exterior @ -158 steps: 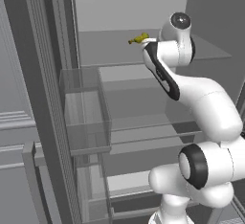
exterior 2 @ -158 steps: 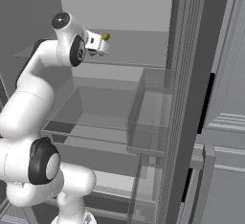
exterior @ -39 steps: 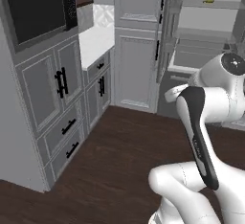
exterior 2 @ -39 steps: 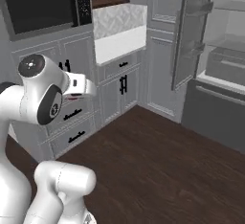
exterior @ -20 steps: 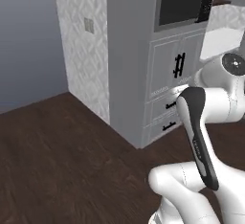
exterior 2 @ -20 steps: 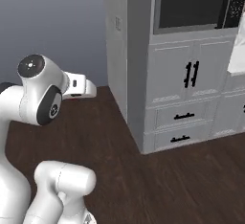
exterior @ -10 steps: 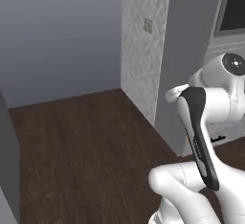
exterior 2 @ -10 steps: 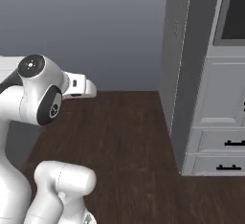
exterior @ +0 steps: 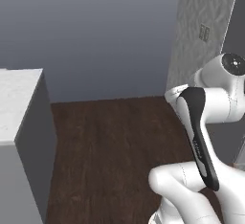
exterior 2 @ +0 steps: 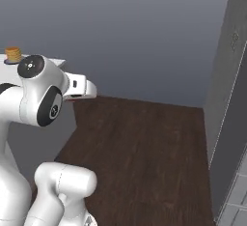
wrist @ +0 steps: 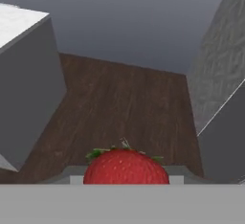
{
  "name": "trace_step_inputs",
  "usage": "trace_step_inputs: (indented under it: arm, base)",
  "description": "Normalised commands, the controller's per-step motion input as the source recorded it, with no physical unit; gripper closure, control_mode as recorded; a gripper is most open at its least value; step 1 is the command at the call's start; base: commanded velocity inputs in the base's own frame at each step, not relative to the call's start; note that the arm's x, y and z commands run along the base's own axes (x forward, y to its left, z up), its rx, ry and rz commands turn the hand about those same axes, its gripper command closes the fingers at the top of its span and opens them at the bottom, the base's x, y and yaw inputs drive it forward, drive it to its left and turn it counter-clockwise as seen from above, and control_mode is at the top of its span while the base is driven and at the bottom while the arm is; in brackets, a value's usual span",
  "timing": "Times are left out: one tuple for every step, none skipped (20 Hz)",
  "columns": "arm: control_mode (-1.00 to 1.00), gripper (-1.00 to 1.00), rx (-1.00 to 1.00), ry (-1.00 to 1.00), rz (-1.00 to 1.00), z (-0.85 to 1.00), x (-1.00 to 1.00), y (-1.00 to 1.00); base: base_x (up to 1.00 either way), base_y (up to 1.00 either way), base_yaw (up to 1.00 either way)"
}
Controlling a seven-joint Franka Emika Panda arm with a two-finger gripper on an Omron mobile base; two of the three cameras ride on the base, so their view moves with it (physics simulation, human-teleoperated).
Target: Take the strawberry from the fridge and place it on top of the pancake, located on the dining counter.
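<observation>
The strawberry (wrist: pixel 125 166), bright red with green leaves, sits low in the hand view with my gripper (wrist: pixel 125 179) shut on it. In the right base view my hand (exterior 2: pixel 79 87) is held up in front of my shoulder, with a sliver of red under it. The pancake (exterior 2: pixel 13 54), a small golden stack on a dark plate, rests on the dining counter (exterior 2: pixel 58 63) at the far left, beyond my arm. The same white-topped, grey-sided counter (exterior: pixel 21 94) fills the left of the left base view and the left of the hand view (wrist: pixel 26 74). The fridge is out of view.
Dark wood floor (exterior: pixel 110 141) stretches ahead between the counter and a patterned wall (exterior: pixel 201 36) on the right. A plain grey wall (exterior 2: pixel 144 32) closes the far side. A dark grey panel (exterior 2: pixel 231 123) stands at the right edge.
The whole scene has swept sideways as the base moved: the cabinets have left the picture, and the counter with the pancake has come in at left. The arm keeps its pose, still holding the strawberry.
</observation>
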Motion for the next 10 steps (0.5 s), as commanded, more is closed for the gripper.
trace_step_inputs:
  arm:
    - [1.0, 1.0, 0.0, 0.0, 0.0, 0.0, 0.0, 0.0]
    - [1.0, 1.0, 0.0, 0.0, 0.0, 0.0, 0.0, 0.0]
    - [1.0, 1.0, 0.0, 0.0, 0.0, 0.0, 0.0, 0.0]
    - [1.0, 1.0, 0.0, 0.0, 0.0, 0.0, 0.0, 0.0]
    - [1.0, 1.0, 0.0, 0.0, 0.0, 0.0, 0.0, 0.0]
    - [1.0, 1.0, 0.0, 0.0, 0.0, 0.0, 0.0, 0.0]
    - [1.0, 1.0, 0.0, 0.0, 0.0, 0.0, 0.0, 0.0]
    - [1.0, 1.0, 0.0, 0.0, 0.0, 0.0, 0.0, 0.0]
    - [1.0, 1.0, 0.0, 0.0, 0.0, 0.0, 0.0, 0.0]
    - [1.0, 1.0, 0.0, 0.0, 0.0, 0.0, 0.0, 0.0]
  base:
    - [0.92, 0.0, 0.41]
    - [0.96, -0.01, 0.4]
    - [1.0, -0.09, 0.35]
    - [1.0, -0.02, 0.33]
    - [1.0, -0.01, 0.32]
    - [1.0, -0.12, 0.33]
    - [1.0, -0.11, 0.33]
    - [1.0, -0.04, 0.32]
    - [1.0, -0.1, 0.33]
    - [1.0, -0.24, 0.34]
